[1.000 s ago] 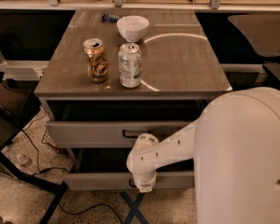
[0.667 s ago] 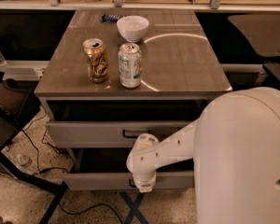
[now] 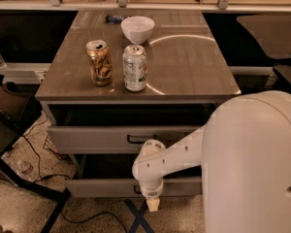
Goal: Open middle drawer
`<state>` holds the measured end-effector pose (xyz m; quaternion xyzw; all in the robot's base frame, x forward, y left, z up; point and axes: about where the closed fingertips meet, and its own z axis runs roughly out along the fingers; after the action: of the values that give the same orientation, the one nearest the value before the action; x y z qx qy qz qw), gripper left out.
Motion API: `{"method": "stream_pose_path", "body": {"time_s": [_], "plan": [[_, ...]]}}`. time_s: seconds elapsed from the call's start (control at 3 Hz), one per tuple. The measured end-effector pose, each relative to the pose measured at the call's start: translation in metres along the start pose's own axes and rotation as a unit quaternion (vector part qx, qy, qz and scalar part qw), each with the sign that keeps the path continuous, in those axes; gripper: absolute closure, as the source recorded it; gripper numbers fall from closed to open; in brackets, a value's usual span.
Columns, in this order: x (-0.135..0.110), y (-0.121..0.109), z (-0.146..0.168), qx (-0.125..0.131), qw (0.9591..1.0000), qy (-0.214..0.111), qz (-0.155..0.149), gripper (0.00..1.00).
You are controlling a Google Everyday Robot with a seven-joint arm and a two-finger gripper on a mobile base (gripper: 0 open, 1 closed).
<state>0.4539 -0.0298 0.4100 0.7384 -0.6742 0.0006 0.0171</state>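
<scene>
The middle drawer [image 3: 99, 187] is the lower of the two pale grey fronts in view. It stands out from the cabinet with a dark gap above it. Its black handle [image 3: 136, 189] is mostly hidden behind my white wrist [image 3: 148, 171]. My gripper [image 3: 153, 203] points down right in front of that handle, its pale tip just below the drawer's lower edge. The taller top drawer [image 3: 87, 140] with its black bar handle [image 3: 139, 139] also stands out a little. The lowest drawer is out of view.
On the cabinet top [image 3: 194, 67] stand a brown can [image 3: 100, 62], a white-green can [image 3: 135, 67] and a white bowl [image 3: 137, 28]. A black frame and cables [image 3: 34, 183] lie on the floor at the left. My white arm body [image 3: 252, 169] fills the lower right.
</scene>
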Motion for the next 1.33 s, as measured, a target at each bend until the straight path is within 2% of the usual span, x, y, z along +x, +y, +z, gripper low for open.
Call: {"method": "stream_pose_path", "body": {"time_s": [0.33, 1.0, 1.33], "plan": [[0.0003, 0.0008, 0.0009, -0.001, 1.0000, 0.000, 0.000, 0.00], [0.0007, 0.0003, -0.0054, 0.003, 1.0000, 0.005, -0.001, 0.02], [0.0010, 0.0012, -0.0036, 0.002, 1.0000, 0.004, -0.001, 0.22]]}}
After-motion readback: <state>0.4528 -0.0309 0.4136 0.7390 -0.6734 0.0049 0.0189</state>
